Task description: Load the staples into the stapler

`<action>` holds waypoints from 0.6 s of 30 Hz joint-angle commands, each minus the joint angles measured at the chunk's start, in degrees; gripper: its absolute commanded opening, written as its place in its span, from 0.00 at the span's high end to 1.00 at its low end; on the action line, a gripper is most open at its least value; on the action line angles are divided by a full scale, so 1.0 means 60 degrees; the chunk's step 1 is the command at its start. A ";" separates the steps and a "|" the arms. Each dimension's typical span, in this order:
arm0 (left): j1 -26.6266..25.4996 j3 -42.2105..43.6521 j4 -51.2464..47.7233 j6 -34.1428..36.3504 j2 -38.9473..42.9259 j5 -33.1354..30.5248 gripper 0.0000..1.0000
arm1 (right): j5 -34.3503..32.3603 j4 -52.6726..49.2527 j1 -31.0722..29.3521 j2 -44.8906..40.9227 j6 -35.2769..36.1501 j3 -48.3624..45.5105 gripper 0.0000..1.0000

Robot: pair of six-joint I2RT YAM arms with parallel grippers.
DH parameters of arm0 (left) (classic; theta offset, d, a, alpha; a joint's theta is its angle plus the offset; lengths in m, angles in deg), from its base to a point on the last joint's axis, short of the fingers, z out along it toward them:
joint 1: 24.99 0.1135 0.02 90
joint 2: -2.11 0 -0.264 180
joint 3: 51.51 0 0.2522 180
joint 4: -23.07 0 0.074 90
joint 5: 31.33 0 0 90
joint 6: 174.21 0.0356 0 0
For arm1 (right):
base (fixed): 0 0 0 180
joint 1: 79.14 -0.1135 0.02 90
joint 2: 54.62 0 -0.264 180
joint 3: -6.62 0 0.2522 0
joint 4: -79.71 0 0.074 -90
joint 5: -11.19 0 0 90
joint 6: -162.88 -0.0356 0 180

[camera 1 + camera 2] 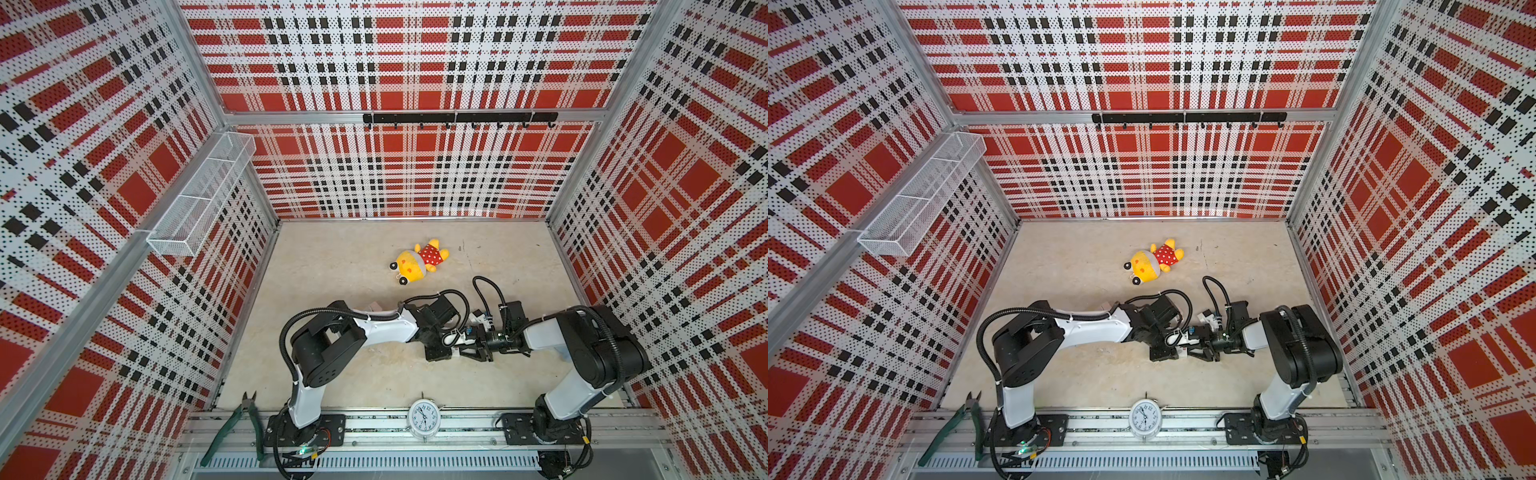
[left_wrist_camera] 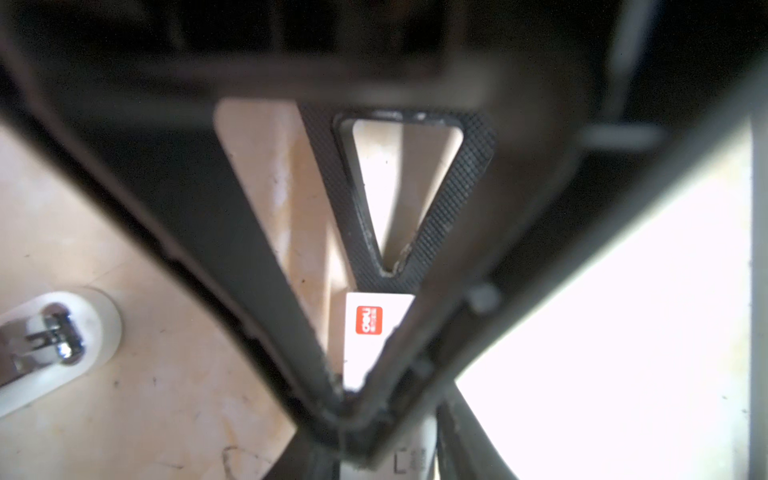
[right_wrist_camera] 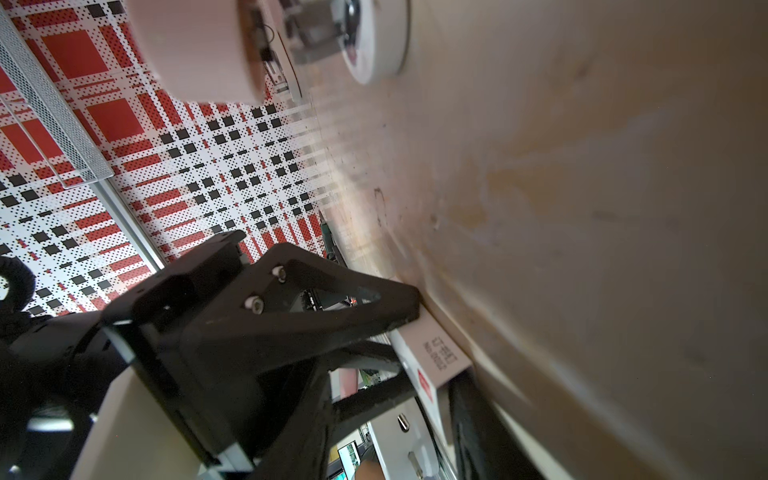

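While my left pincer (image 2: 353, 399) clamped the white staple box (image 2: 374, 332), my right pincer (image 1: 463, 352) beside it had the box between its fingers too. The staples, unseen, were presumably inside: unpacking step, next drawing a strip out. Beyond both lay the stapler (image 2: 54, 345).

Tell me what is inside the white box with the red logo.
Only outer faces of the white box show, between the fingers of the left end effector. Its contents are covered, so no staples are visible.
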 commanded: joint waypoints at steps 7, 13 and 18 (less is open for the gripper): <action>-0.0466 -0.0129 0.0161 0.0091 -0.0371 0.0446 0.54 | -0.0252 0.0555 -0.0186 0.0053 0.0014 0.0321 0.55; -0.0098 -0.0018 -0.0065 0.0014 0.0135 0.0508 0.40 | -0.0457 0.0493 -0.0141 0.0006 0.0175 0.0192 0.54; 0.0293 -0.0076 -0.0620 0.0170 0.0776 0.0459 0.33 | -0.0574 0.0513 -0.0017 -0.0172 0.0181 0.0054 0.51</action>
